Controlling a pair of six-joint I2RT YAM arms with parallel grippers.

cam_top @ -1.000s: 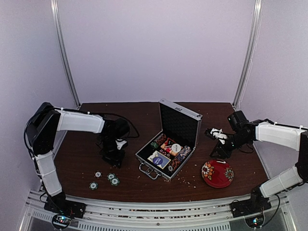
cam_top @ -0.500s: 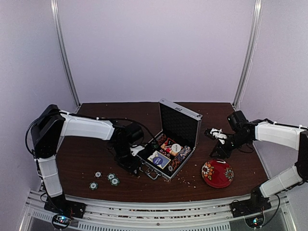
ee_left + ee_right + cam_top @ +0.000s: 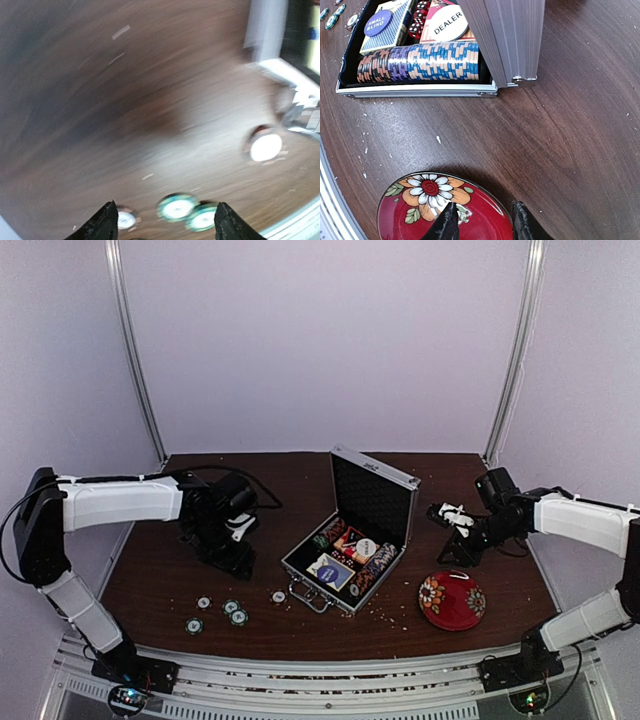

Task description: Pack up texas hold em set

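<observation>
From above, the briefcase (image 3: 350,558) is sitting open at the middle of the table (image 3: 150,580) with its lid standing upright. Four loose poker chips (image 3: 231,608) are lying on the wood to its left near the front edge, and a pale chip (image 3: 279,596) is resting just beside the case handle. The left gripper (image 3: 232,556) is hanging over bare wood behind them, and the right gripper (image 3: 458,558) is hovering just behind the red bowl (image 3: 452,602). In the left wrist view the picture is smearing, so aim is likely suffering. The fingers (image 3: 102,225) are standing spread with nothing between them. Below them two green-edged chips (image 3: 176,207) are lying touching, so a pinch is risking taking both or flicking one toward the table edge. Flat chips are also offering little to grip, and the tips could be skidding them along the wood. In the right wrist view the claw is standing narrowly parted and empty, just behind the bowl, so a descent here is risking a knock on its rim. The card deck box (image 3: 387,27) and a packed chip row (image 3: 420,62) are already lying inside the case, and a swing toward them could be tipping the lid shut or shoving the case.
</observation>
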